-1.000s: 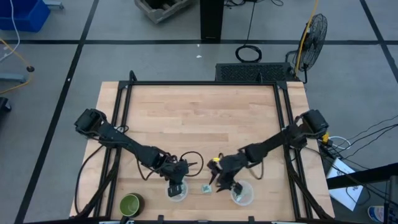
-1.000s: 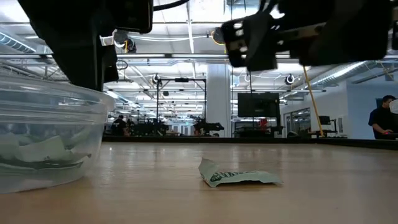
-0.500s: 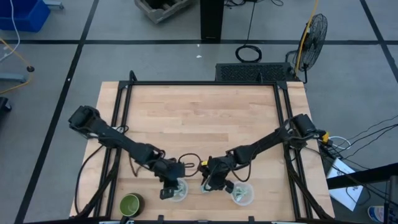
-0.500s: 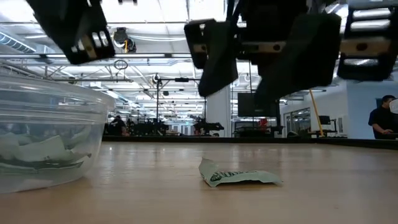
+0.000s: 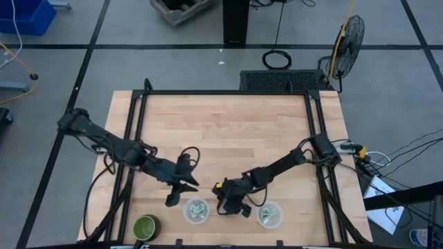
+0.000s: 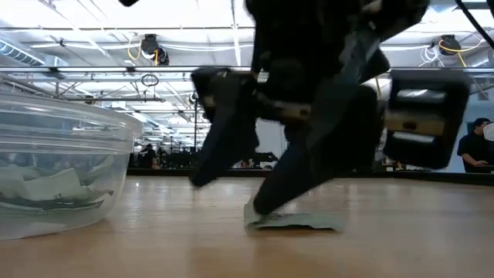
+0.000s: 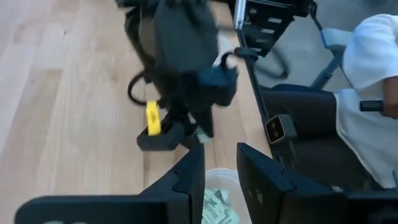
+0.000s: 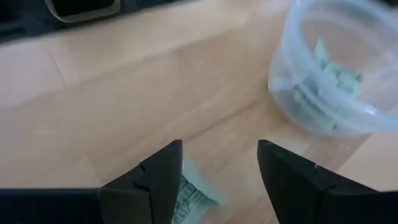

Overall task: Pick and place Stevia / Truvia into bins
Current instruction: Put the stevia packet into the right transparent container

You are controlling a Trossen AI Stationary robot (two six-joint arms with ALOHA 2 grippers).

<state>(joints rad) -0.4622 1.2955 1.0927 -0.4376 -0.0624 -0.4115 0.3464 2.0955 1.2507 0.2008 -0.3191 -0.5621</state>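
One pale green Stevia packet point(image 6: 302, 222) lies flat on the wood between the two bins; it also shows in the right wrist view point(image 8: 190, 194). My right gripper point(image 5: 227, 206) is open and low over it, one finger over the packet's end. The left bin point(image 5: 196, 211) and the right bin point(image 5: 268, 215) both hold several packets. My left gripper point(image 5: 174, 197) is open and empty, raised to the left of the left bin, which shows just past its fingers point(image 7: 221, 202). My right gripper comes down on the packet from above, slanting in from the table's right. One fingertip point(image 6: 261, 207) meets the packet's end point(image 6: 253, 221); the other finger stands off to the side. The packet stays flat on the table.
A round green cup point(image 5: 145, 226) stands near the table's near edge, left of the left bin. Black frame rails run along both table sides. Cable loops hang by both wrists. A person's white sleeve point(image 7: 373, 62) shows beyond the table, and another person point(image 6: 475, 147) stands far back.
My left gripper rose off the left bin and drew back toward the table's left and far side. My right gripper moved a little to the left and came down onto the packet between the bins, covering its raised end.
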